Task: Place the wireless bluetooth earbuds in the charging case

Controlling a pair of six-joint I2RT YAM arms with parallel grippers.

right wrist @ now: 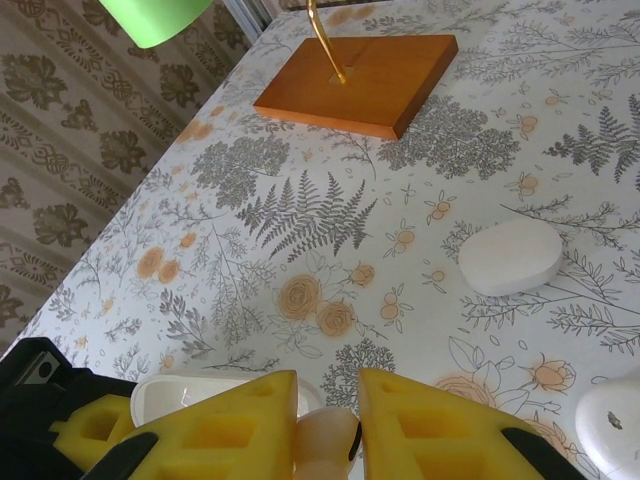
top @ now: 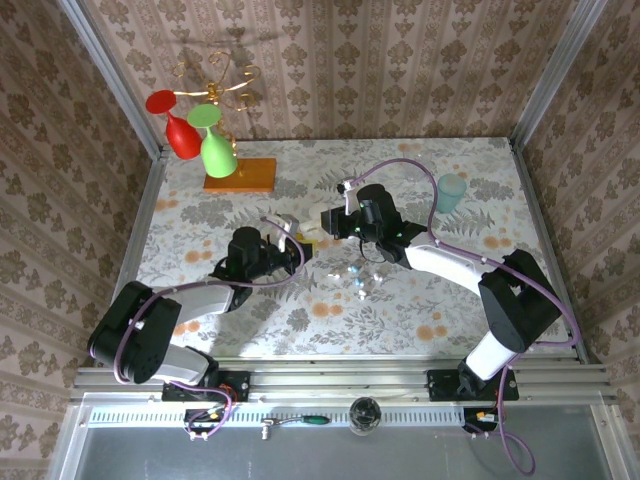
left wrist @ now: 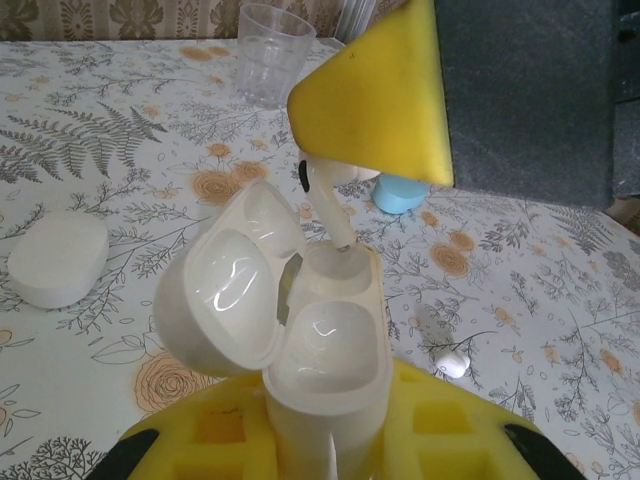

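Above mid-table, left jaws clamping glossy white open case [left wrist: 330,345], right jaws pinching earbud [left wrist: 331,205] stem-down

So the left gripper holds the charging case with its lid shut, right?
No. The left gripper does hold the charging case, but its lid stands open, swung aside; the left wrist view shows this.

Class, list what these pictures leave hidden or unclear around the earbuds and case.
- Left wrist: earbud head hidden under yellow pad; light-blue object half behind it, unidentifiable.
- Right wrist: charging case behind right gripper, cut by bottom edge.
- Top: insertion point too small to judge.
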